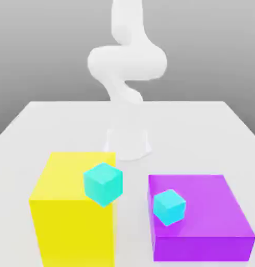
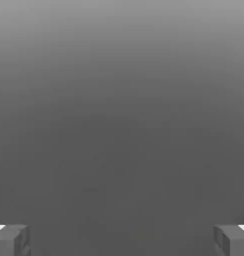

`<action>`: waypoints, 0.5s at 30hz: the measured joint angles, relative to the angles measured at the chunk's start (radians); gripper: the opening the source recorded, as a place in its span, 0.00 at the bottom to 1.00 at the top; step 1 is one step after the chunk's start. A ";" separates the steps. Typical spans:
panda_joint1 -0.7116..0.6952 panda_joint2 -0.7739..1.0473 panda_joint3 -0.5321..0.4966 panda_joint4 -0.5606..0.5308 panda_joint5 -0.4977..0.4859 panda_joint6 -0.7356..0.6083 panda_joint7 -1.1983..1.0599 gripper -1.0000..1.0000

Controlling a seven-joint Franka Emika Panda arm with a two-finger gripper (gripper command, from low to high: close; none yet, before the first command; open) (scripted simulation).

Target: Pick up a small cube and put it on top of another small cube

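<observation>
My jaws stand wide apart, my fingertips (image 2: 11, 240) gripping nothing. One cyan cube (image 1: 102, 183) sits against the yellow block (image 1: 72, 208), at its upper corner nearest the purple block (image 1: 199, 216). The other cyan cube (image 1: 169, 206) rests on that purple block, toward the side facing the yellow block, all on the white surface (image 1: 56, 125).
</observation>
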 joint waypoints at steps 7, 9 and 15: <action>0.109 0.259 0.044 0.007 0.022 0.074 -0.096 0.50; 0.136 0.332 0.062 0.010 0.025 0.095 -0.121 0.50; 0.205 0.549 0.127 0.016 0.015 0.157 -0.181 0.50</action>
